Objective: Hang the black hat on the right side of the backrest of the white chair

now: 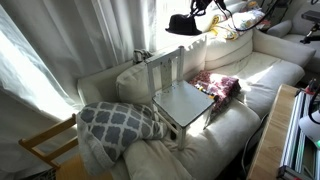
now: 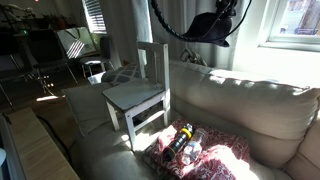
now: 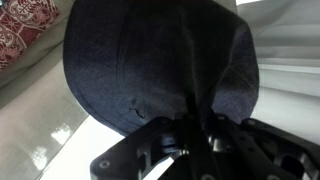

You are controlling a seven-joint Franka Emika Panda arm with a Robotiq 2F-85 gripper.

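Aloft — pincer (image 3: 196,128) pinching black hat (image 3: 150,60) by a fabric fold, well clear of white chair (image 1: 183,100); soft hat may sag, miss backrest (image 1: 165,68) post — slide off.

Black, blocky end effector (image 3: 196,128), apparently matte, few metallic glints.

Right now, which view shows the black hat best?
Wrist view: the black hat fills the frame, its cloth bunched where the pincer is shut on it. In both exterior views the black hat is only a small dark shape held high, apart from the white chair.
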